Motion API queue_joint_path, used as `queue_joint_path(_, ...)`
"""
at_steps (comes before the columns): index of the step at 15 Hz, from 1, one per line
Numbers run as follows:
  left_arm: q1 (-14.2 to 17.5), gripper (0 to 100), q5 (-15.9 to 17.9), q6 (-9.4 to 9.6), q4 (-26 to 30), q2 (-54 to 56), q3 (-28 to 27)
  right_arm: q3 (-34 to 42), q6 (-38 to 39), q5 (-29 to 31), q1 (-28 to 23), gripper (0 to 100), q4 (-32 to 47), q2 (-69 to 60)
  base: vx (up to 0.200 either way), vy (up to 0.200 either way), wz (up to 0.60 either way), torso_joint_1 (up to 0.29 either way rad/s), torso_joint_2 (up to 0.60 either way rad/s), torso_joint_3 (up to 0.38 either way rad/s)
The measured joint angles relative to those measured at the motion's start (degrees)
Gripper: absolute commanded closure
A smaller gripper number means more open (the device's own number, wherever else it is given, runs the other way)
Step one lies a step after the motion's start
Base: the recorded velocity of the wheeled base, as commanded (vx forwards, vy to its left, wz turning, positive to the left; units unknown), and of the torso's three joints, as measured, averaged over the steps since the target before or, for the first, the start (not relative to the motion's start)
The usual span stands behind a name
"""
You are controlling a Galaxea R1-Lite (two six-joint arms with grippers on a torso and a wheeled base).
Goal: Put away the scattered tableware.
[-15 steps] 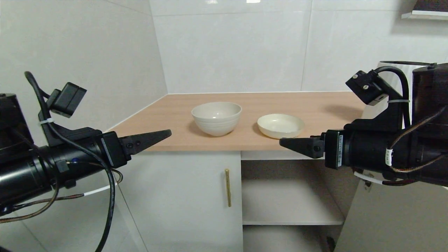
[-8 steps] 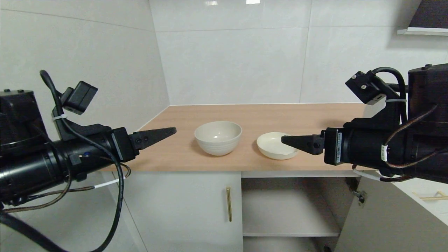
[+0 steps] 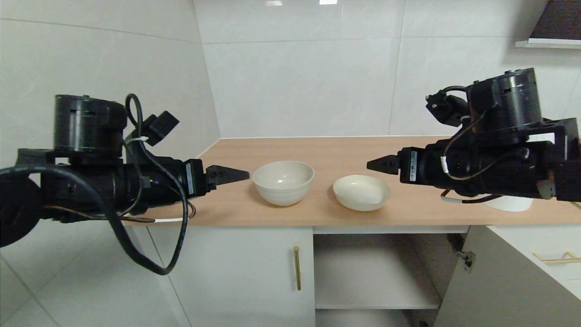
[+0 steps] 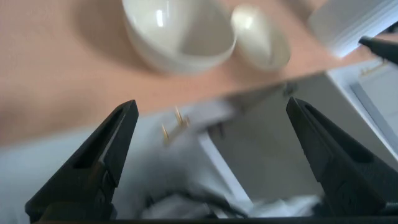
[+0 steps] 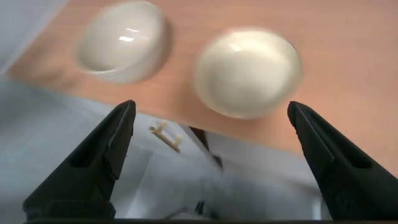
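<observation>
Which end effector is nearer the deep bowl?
Left. The left end effector is just left of the deep bowl; the right end effector is by the shallow dish, farther to the right.

The left tool (image 3: 244, 174) neared the bowl (image 3: 283, 182); the right tool (image 3: 372, 165) moved forward.

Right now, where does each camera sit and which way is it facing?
Head view: on the head, facing forward and down at the countertop, bowl and shallow dish; both arms show.
Left wrist view: on that wrist, looking past the left gripper, jaws open, at the bowl.
Right wrist view: on that wrist, looking past the right gripper, jaws open, at the shallow dish.
Shared: all three show bowl and dish.
</observation>
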State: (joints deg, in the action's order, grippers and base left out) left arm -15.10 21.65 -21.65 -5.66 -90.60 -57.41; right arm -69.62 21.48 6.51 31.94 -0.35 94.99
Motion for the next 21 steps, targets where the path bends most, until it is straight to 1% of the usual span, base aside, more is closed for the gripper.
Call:
queue_joint_path(1,-1.3,0,-1.8,-3.28,2.0,-1.8,-1.9,-3.9,3.0,2.0,-0.8,0,4.1,2.1,0.0,0.0,0.0,0.0,0.0,0.0)
queue_joint_path(2,-2.0,0,-4.1,-7.11,2.6,-3.4,-3.7,-7.0,5.7,4.6,-1.3,0,6.7,4.1,0.0,0.0,0.0,0.0,0.0,0.0)
queue_joint_path(3,-2.7,0,-6.7,-10.53,2.9,-5.2,-5.7,-9.4,7.7,7.0,-1.9,0,8.4,6.2,0.0,0.0,0.0,0.0,0.0,0.0)
queue_joint_path(4,-3.4,0,-9.0,-13.17,3.0,-6.9,-7.4,-10.6,8.1,7.5,-2.3,0,8.7,7.7,0.0,0.0,0.0,0.0,0.0,0.0)
queue_joint_path(5,-3.9,0,-10.5,-14.64,3.0,-8.5,-8.9,-11.2,8.2,7.6,-2.5,0,8.7,8.8,0.0,0.0,0.0,0.0,0.0,0.0)
queue_joint_path(6,-4.1,0,-10.8,-14.88,3.0,-9.5,-9.6,-11.5,8.2,7.6,-2.7,0,8.7,9.6,0.0,0.0,0.0,0.0,0.0,0.0)
queue_joint_path(7,-4.4,0,-12.6,-15.43,3.0,-10.4,-10.3,-11.5,8.3,7.8,-2.9,0,7.2,10.2,0.0,0.0,0.0,0.0,0.0,0.0)
queue_joint_path(9,-4.7,0,-18.1,-16.55,3.0,-13.9,-12.8,-11.4,8.3,7.9,-3.4,0,6.4,11.1,0.0,0.0,0.0,0.0,0.0,0.0)
queue_joint_path(10,-4.8,0,-19.3,-17.15,3.0,-15.7,-14.1,-11.3,8.3,7.9,-3.5,0,6.5,11.4,0.0,0.0,0.0,0.0,0.0,0.0)
queue_joint_path(12,-4.9,0,-19.8,-18.71,2.9,-18.7,-16.5,-11.3,8.4,7.9,-3.5,0,6.4,11.8,0.0,0.0,0.0,0.0,0.0,0.0)
queue_joint_path(13,-4.9,0,-19.8,-18.91,2.9,-19.8,-17.3,-11.3,8.4,7.9,-3.6,0,6.4,11.9,0.0,0.0,0.0,0.0,0.0,0.0)
queue_joint_path(17,-4.9,0,-19.7,-18.93,2.9,-22.4,-18.2,-11.3,8.4,7.9,-3.6,0,6.4,12.1,0.0,0.0,0.0,0.0,0.0,0.0)
queue_joint_path(20,-4.9,0,-19.8,-18.91,1.6,-23.4,-18.3,-11.0,8.4,7.9,-3.6,0,6.4,12.1,0.0,0.0,0.0,0.0,0.0,0.0)
queue_joint_path(21,-4.9,100,-19.8,-18.88,1.6,-23.7,-18.3,-10.9,8.3,7.9,-3.6,0,6.4,12.1,0.0,0.0,0.0,0.0,0.0,0.0)
